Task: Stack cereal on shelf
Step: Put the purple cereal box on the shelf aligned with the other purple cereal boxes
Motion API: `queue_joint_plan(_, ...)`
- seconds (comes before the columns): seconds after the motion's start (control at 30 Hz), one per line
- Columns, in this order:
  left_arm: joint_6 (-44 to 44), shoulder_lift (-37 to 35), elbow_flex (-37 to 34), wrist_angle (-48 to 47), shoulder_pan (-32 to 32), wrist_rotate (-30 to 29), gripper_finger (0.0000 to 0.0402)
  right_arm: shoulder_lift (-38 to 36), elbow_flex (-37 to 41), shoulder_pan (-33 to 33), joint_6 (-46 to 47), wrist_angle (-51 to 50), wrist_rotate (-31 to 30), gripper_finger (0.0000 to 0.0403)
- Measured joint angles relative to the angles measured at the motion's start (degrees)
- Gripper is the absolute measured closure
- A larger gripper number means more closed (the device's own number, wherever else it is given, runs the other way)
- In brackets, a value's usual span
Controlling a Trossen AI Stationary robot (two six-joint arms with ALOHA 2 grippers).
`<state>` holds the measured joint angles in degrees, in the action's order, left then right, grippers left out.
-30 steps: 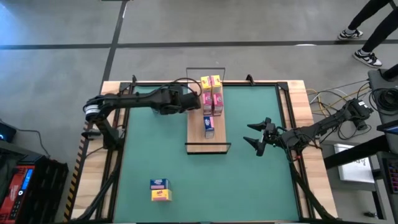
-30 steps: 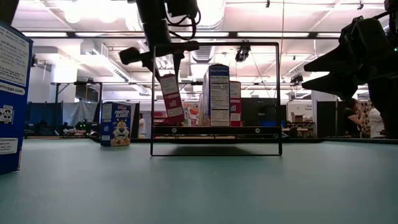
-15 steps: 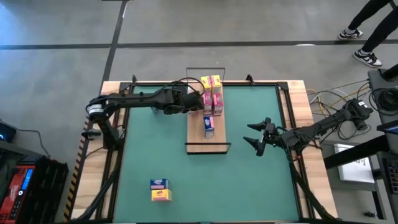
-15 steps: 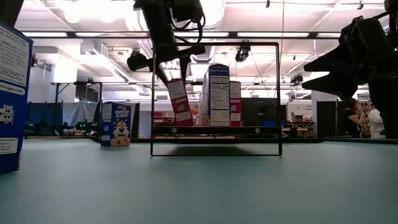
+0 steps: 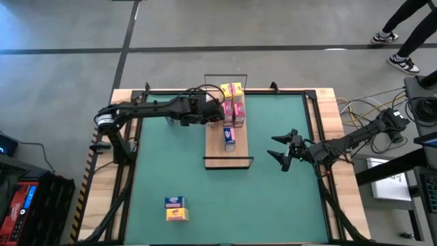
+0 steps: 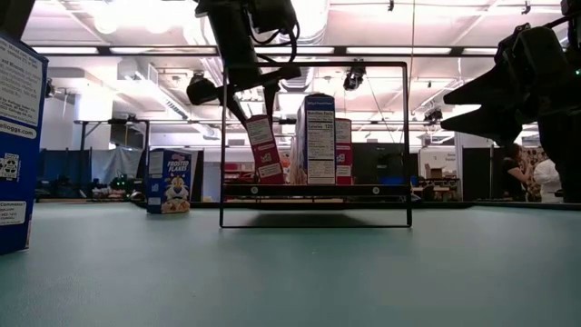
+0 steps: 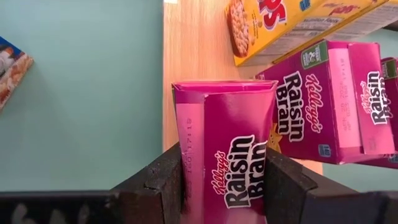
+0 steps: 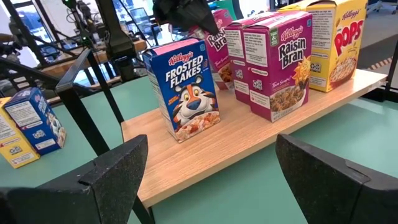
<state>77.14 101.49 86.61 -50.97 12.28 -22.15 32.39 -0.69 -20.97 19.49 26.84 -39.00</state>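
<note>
Left gripper [image 7: 224, 186] clamps a pink Raisin Bran box [image 7: 224, 146], tilted off upright, held over the shelf [image 5: 217, 147] at its left long edge. On the shelf: two pink, two yellow [image 5: 227, 89], one blue box [image 5: 229, 139]. Two more boxes [image 5: 175, 208] near the table's [image 5: 273, 198] front edge. Right gripper [image 5: 283, 148] open, right of shelf.

Green table [image 5: 273, 198], grey floor [image 5: 68, 41], person's legs [image 5: 403, 34], cables [image 5: 355, 109].

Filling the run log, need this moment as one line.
left end effector: shut on pink cereal box, tilted over shelf | right end effector: open, waiting beside shelf | three boxes left on table
</note>
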Motion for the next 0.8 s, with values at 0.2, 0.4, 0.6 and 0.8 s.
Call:
queue_joint_plan(0.2, 0.05, -0.42, 0.0, -0.04, 0.3, 2.44, 0.0251, 0.0, 0.0, 0.02, 0.0, 0.01, 0.0, 0.0062)
queue_joint_plan(0.4, 0.16, -0.28, 3.09, -4.24, 1.13, 6.13, 0.0251, 0.01, 0.0, 0.01, 0.0, 0.01, 0.0, 0.0062)
queue_joint_plan(0.6, 0.49, -0.21, 4.63, -6.26, 1.35, 6.16, 0.0251, 0.0, 0.0, 0.02, 0.0, 0.01, 0.0, 0.0062)
queue_joint_plan(0.8, 1.58, 1.41, 4.66, -6.93, 2.08, 6.59, 0.0251, 0.02, 0.0, 0.02, 0.0, -0.01, 0.0, 0.0062)
